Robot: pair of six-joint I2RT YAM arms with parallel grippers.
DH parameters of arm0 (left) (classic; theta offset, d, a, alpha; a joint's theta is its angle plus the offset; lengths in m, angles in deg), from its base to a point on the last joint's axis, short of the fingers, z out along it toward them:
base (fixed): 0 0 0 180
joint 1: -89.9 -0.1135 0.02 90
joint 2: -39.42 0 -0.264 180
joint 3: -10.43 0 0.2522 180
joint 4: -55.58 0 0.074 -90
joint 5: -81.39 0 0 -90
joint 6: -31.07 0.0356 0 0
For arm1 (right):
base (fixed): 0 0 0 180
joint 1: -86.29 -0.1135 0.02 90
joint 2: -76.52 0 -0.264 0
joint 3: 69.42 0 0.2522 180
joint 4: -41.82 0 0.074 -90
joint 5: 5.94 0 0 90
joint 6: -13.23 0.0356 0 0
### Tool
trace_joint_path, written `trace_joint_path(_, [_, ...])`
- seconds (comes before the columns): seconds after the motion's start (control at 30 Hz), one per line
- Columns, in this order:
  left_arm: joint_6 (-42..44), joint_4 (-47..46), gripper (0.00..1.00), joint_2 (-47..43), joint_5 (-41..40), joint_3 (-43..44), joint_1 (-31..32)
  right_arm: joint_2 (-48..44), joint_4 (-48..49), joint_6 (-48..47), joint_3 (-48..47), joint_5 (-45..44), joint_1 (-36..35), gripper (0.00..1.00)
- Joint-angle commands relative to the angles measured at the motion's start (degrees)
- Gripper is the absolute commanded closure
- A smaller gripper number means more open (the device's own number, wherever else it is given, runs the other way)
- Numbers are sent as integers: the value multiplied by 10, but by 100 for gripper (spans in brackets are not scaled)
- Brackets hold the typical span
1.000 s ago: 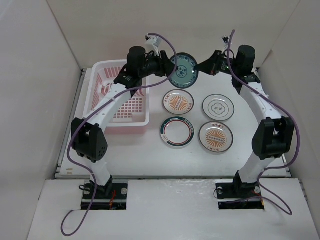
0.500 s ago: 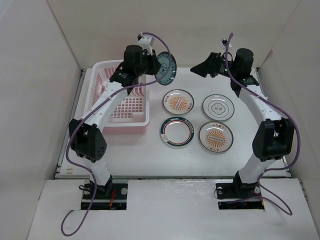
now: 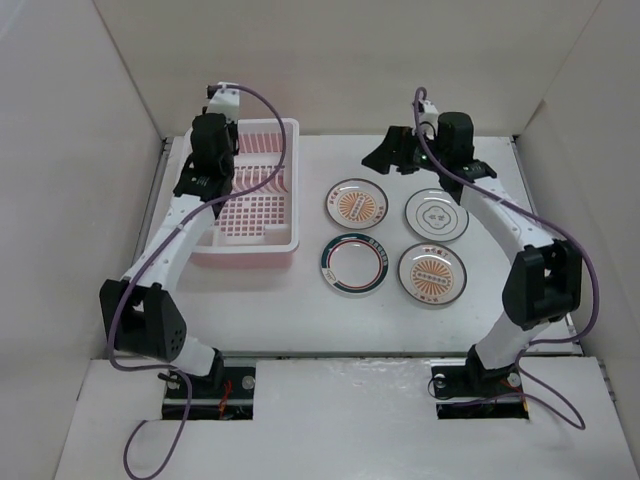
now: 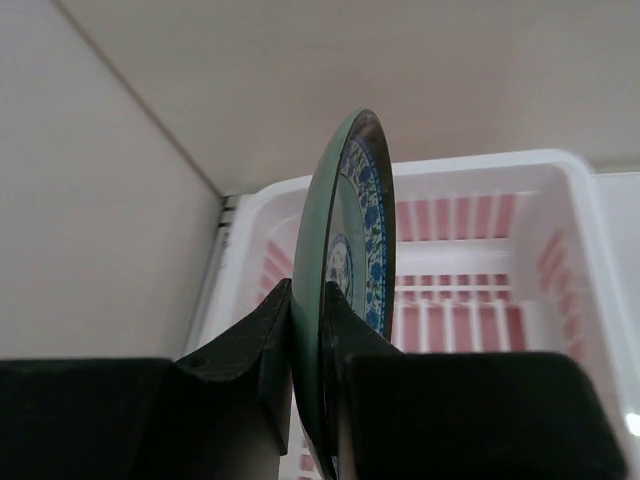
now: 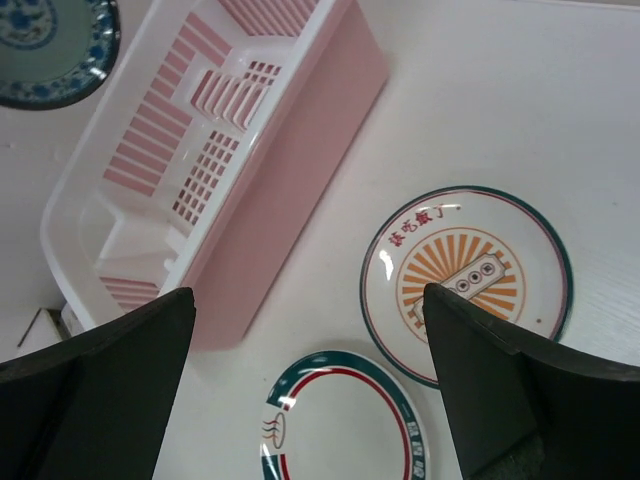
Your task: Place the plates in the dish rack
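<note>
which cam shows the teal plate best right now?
Left wrist: the teal plate is close, edge-on and upright, clamped in the left gripper, with the dish rack behind it. Right wrist catches part of its patterned face in a corner. Top external: cannot make it out behind the left arm.

The teal plate (image 4: pixel 350 230), clamped in the left gripper (image 4: pixel 310 305), has moved from top centre to upper left. The right gripper (image 3: pixel 385 153) has opened.

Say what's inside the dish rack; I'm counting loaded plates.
No plates visible in the dish rack; the left arm covers part. The left fingers hold the teal plate upright.
</note>
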Motion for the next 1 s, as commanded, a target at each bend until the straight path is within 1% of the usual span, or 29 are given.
trace_joint_path(0.0, [78,-132,100,-12,-30,-51,-31,-32,7,-15,-2,-19,-35,0])
trace_joint_path(0.03, [83,-141,100,-12,-21,-58,-31,-32,7,-15,-2,-19,-41,0])
trace_joint_path(0.17, [88,-167,100,8,3,-68,-80,-32,7,-15,3,-26,-70,0])
trace_joint_path(0.3, [80,-188,100,26,21,-80,-106,-22,7,-26,3,-31,-83,0])
trace_joint_path(0.47, [112,-211,100,46,48,-91,-106,-17,7,-26,3,-26,-88,0])
trace_joint_path(0.6, [126,-226,100,74,49,-103,-106,-17,7,-26,3,-20,-88,0])
trace_joint_path(0.67, [132,-233,100,74,43,-103,-106,-17,7,-26,3,-15,-88,0])
trace_joint_path(0.77, [144,-241,100,85,24,-110,-106,-17,7,-26,-2,-9,-93,0])
trace_joint_path(0.8, [145,-248,100,85,0,-118,-106,-17,7,-26,-2,-9,-94,0])
trace_joint_path(0.97, [150,-288,100,90,-11,-152,-106,-17,7,-31,-2,-9,-94,0])
